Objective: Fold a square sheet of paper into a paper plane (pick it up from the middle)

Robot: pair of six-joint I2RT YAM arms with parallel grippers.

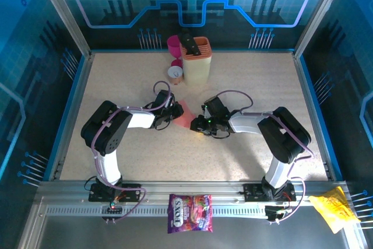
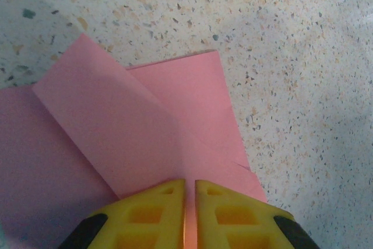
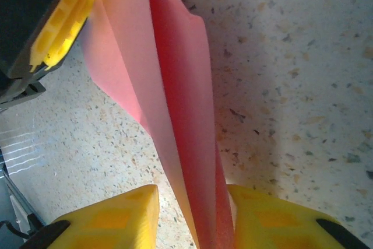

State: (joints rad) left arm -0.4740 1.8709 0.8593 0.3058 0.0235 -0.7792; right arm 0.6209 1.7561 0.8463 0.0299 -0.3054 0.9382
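The square sheet of paper (image 1: 184,115) is salmon pink and folded into overlapping angled flaps, a rough paper plane shape, at the table's middle between both grippers. My left gripper (image 1: 173,115) comes at it from the left. In the left wrist view its yellow fingers (image 2: 157,214) are shut on the edge of the paper (image 2: 145,121), which spreads flat ahead of my left gripper (image 2: 190,188). In the right wrist view the paper (image 3: 180,86) stands as a narrow ridge between the spread jaws of my right gripper (image 3: 192,202). It rests against the right finger (image 3: 262,214); bare table shows beside the left one.
At the back middle stand a cream and orange holder (image 1: 197,59), a magenta cup (image 1: 173,43) and a small round tub (image 1: 175,73). A purple candy bag (image 1: 190,213) and a yellow bag (image 1: 333,209) lie on the near rail. Blue walls fence the table.
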